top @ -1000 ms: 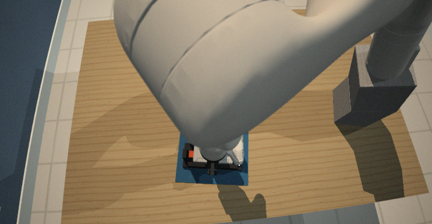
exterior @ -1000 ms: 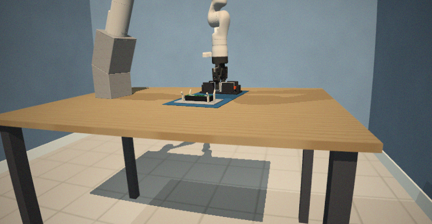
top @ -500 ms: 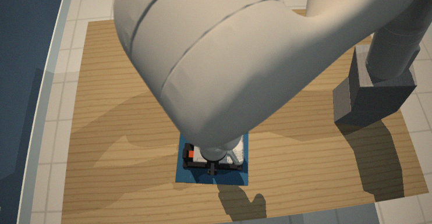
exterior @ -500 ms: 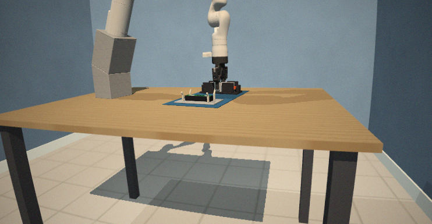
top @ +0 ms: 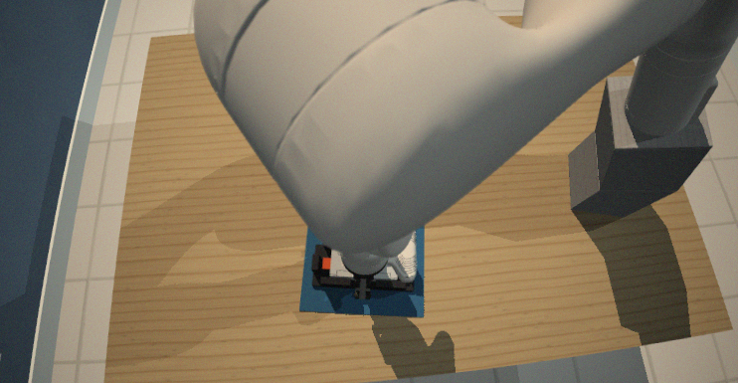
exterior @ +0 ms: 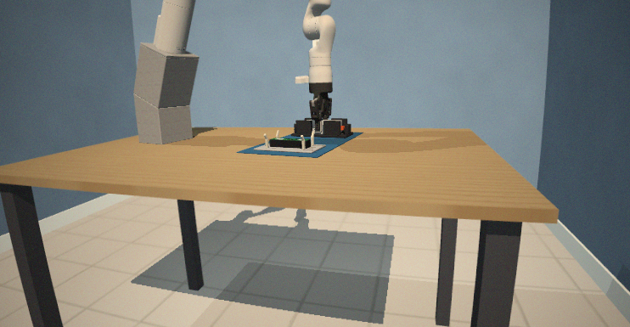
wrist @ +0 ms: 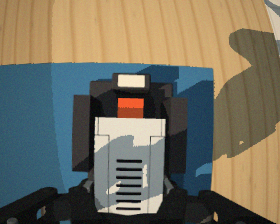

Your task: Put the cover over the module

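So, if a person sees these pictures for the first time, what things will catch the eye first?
In the top view the pale arm fills most of the picture. In the wrist view the grey slotted cover stands out, sitting in its black holder with an orange patch behind it, on the blue mat. In the exterior view the gripper reaches down into that holder, behind the base plate with its white posts.
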### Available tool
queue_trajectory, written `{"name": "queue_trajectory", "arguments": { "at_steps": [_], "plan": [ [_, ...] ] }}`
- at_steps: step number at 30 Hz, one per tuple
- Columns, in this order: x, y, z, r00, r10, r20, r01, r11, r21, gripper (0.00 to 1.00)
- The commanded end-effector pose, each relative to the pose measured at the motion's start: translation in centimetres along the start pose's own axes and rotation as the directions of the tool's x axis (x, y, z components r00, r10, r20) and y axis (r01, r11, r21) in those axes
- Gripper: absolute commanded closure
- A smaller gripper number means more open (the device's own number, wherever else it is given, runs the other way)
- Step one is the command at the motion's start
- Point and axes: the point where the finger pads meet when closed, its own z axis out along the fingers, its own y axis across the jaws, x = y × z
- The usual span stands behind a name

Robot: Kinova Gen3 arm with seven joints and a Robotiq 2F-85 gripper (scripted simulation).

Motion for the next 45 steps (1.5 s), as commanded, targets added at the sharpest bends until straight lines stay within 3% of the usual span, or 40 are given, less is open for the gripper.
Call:
{"name": "queue_trajectory", "arguments": {
  "at_steps": [1, 40, 45],
  "plan": [
    [-0.1, 0.0, -0.1, 1.000, 0.000, 0.001, 0.000, 1.000, -0.001, 1.00],
    [-0.1, 0.1, -0.1, 1.000, 0.000, 0.001, 0.000, 1.000, -0.001, 1.00],
    [-0.1, 0.1, -1.6, 1.000, 0.000, 0.001, 0.000, 1.000, -0.001, 1.00]
  ]
}}
